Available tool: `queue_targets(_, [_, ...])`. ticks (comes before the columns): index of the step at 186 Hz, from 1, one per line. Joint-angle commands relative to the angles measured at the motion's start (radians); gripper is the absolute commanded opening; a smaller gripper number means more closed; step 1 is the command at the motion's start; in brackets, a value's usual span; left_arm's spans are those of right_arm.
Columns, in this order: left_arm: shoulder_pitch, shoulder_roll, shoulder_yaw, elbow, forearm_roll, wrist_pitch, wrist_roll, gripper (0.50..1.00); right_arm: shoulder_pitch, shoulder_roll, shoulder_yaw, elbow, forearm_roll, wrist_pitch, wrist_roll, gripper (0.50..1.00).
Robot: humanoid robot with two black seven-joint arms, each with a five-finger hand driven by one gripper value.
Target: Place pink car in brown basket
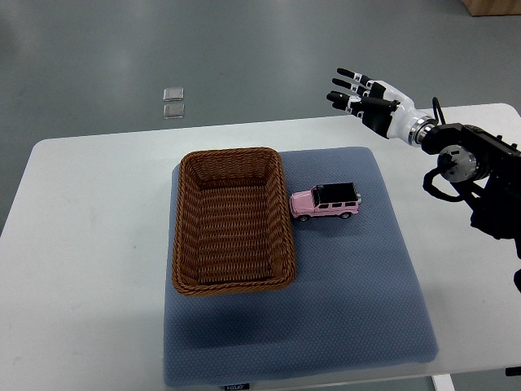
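Observation:
A pink toy car with a black roof stands on the blue mat, just right of the brown wicker basket, which holds nothing. My right hand hovers above the table's far edge, up and to the right of the car, well apart from it. Its fingers are spread and it holds nothing. The left arm does not show.
The blue mat lies on a white table. Two small clear squares lie on the grey floor beyond the table. A brown box corner shows at the top right.

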Motion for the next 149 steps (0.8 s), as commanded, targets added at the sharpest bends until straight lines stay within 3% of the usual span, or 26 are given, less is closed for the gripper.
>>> queue_targets(1, [0.0, 0.0, 0.0, 0.0, 0.0, 0.0, 0.0, 1.0, -0.011, -0.056, -0.001, 0.056, -0.061, 0.006, 0.003, 0.928])
queue_targets(51, [0.0, 0.0, 0.0, 0.0, 0.0, 0.0, 0.0, 1.0, -0.021, -0.166, -0.042, 0.136, -0.377, 0.129, 0.066, 0.928])
queue_targets(88, [0.0, 0.0, 0.0, 0.0, 0.0, 0.0, 0.0, 1.0, -0.024, -0.267, -0.122, 0.323, -0.47, 0.125, 0.093, 0.928])
queue_targets(127, [0.0, 0.0, 0.0, 0.0, 0.0, 0.0, 0.0, 1.0, -0.029, -0.303, -0.19, 0.496, -0.663, 0.057, 0.093, 0.928])
queue_targets(149, [0.0, 0.0, 0.0, 0.0, 0.0, 0.0, 0.0, 1.0, -0.04, -0.301, -0.211, 0.544, -0.806, -0.047, 0.107, 0.928])
